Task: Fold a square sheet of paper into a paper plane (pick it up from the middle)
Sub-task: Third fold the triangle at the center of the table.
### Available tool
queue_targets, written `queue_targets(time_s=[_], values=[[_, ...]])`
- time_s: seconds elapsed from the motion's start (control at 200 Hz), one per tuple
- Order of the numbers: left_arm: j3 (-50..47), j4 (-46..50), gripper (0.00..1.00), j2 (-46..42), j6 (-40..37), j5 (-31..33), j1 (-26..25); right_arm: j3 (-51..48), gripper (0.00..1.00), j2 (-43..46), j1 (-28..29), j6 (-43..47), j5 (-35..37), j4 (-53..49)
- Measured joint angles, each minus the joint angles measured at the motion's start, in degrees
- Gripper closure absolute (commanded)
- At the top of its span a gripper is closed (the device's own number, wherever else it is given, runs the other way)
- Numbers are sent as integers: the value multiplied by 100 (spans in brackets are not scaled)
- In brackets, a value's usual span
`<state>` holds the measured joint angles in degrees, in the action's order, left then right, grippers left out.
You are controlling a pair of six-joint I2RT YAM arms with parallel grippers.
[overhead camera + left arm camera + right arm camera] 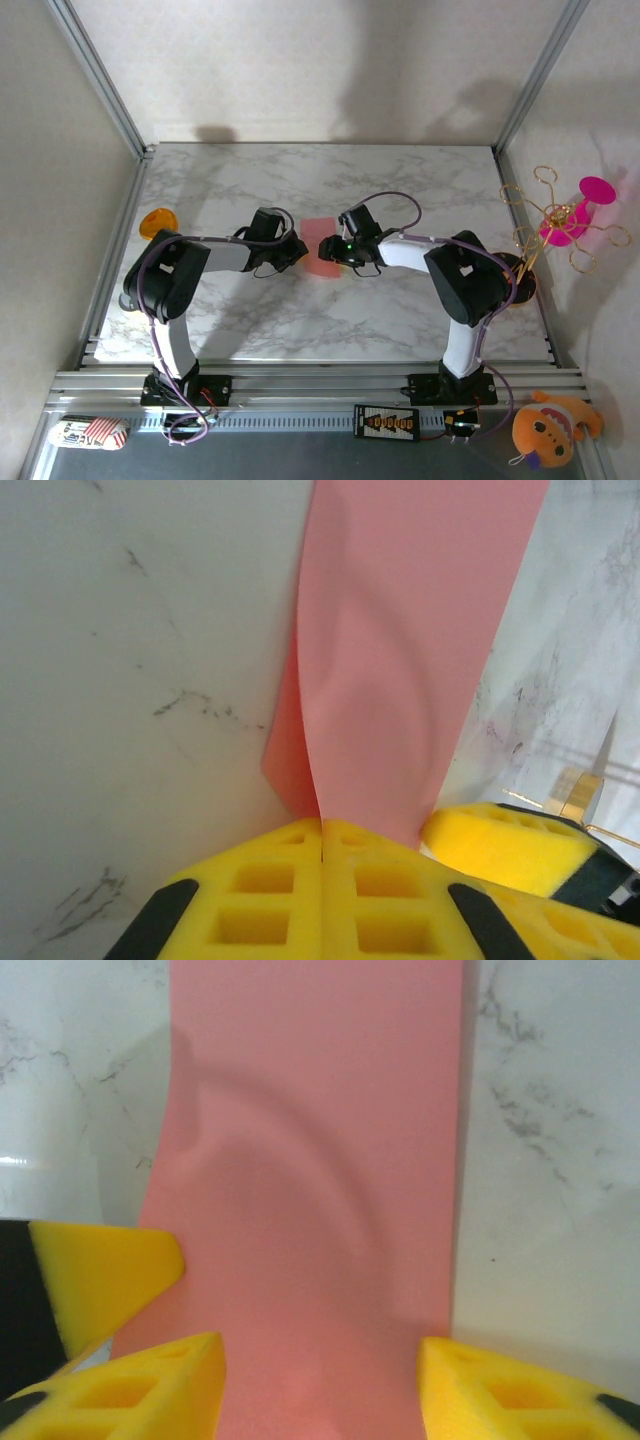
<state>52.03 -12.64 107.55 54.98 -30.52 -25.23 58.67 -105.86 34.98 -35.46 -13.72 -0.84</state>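
left wrist view: our left gripper [322, 852] pinches the square sheet of paper [400, 660], running to 12 o'clock on the table [120, 630], while our right gripper [318, 1365] gapes astride it, so we risk buckling it into a crooked crease.

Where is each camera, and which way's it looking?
Top external: above, behind, looking down at the white marble table; left arm and right arm meet at the thin salmon-pink paper sheet.
Left wrist: on left arm, facing the sheet; yellow foam jaws shut on it.
Right wrist: on right arm, facing the sheet; jaws open astride it.
All share the sheet.
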Motion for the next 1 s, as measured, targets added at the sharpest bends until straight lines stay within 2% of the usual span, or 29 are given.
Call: queue_targets(time_s=[0.18, 0.31, 0.561, 0.741, 1.001], values=[[-7, -57, 100, -17, 195, 0, 0, -302, 26, 667, -28, 708, 262, 431], [-37, -186, 100, -33, 363, -15, 0, -549, 24, 1091, 46, 1381, 601, 918], [-83, -280, 100, -35, 599, -52, 0, -1207, 19, 1200, 769, 3021, 1283, 1784], [-83, -284, 100, -35, 662, -92, -4, -1725, 19, 1193, 1266, 4153, 1405, 2122], [-83, -284, 100, -37, 680, -127, -7, -1755, 22, 927, 1473, 5042, 1738, 2632]])
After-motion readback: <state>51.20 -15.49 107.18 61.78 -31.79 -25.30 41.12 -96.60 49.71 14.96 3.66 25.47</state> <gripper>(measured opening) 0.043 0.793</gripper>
